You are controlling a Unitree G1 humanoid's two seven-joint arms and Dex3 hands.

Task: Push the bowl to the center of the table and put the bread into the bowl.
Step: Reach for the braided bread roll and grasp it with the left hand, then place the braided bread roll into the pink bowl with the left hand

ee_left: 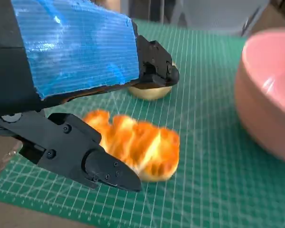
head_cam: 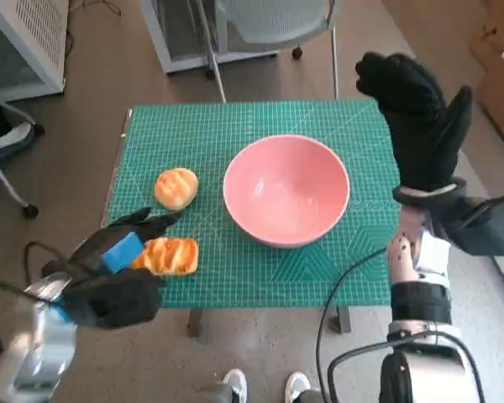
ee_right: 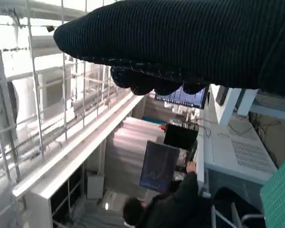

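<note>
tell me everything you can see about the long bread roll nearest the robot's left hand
The long bread roll is golden orange with paler creases dividing it into lobes, and its crust looks glossy. It lies flat on the green cutting mat near the table's front left, apart from the pink bowl and the round bun. The left hand brackets it, fingers apart on either side; actual contact cannot be told.
</note>
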